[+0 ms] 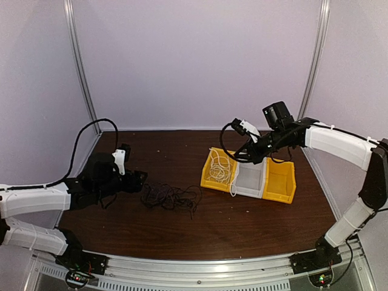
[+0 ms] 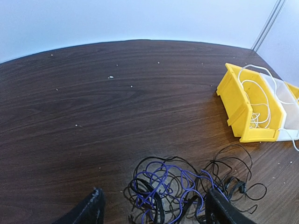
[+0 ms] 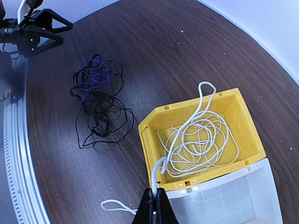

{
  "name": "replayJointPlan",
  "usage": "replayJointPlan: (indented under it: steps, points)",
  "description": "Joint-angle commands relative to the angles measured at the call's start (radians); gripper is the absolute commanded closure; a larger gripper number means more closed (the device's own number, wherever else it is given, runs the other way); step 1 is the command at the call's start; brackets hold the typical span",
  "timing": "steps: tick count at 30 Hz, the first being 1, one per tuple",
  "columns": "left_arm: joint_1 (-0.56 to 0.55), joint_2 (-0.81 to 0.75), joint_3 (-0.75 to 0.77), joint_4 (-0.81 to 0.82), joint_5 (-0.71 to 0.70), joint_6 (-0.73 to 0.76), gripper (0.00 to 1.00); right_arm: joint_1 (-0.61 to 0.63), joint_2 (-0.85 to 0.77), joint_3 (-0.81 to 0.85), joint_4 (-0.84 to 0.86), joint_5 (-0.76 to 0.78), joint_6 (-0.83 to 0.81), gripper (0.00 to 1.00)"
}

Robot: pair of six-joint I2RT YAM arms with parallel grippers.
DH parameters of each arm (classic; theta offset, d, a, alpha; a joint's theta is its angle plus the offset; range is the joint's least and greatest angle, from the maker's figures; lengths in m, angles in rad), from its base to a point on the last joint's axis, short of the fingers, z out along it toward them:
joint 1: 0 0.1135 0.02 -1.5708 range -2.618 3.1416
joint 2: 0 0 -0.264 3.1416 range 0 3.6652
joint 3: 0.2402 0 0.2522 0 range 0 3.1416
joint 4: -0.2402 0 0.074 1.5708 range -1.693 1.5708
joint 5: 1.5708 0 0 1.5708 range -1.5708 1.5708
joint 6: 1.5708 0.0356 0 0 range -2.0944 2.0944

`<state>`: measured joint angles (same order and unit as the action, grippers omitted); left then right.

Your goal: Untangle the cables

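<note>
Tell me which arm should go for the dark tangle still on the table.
Left, probably. The left gripper is open and right at the dark tangle. The right gripper is shut on the white cable, over the yellow bin.

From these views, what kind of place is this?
Probably a robot test cell or lab bench: plain pale walls with metal corner posts, a dark wooden table, sorting bins, and a black cable tangle.
</note>
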<state>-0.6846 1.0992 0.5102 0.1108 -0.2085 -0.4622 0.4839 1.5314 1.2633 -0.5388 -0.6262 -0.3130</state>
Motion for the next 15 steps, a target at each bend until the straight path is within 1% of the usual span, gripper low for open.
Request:
replayJointPlan:
  steps: [1,7,10,15]
  points:
    - [-0.003,0.003,0.002,0.037,0.008,-0.005,0.25,0.01,0.077,0.081,-0.019,-0.06,-0.005,1.0]
    - [-0.003,-0.01,-0.021,0.051,0.004,-0.019,0.25,0.01,0.149,0.112,0.062,-0.039,0.009,1.0]
    - [-0.003,0.003,-0.011,0.048,0.009,-0.019,0.25,0.01,0.211,0.174,0.093,-0.031,0.009,1.0]
    - [-0.003,0.011,0.017,0.029,0.006,-0.009,0.25,0.008,0.298,0.279,0.132,0.034,0.001,1.0]
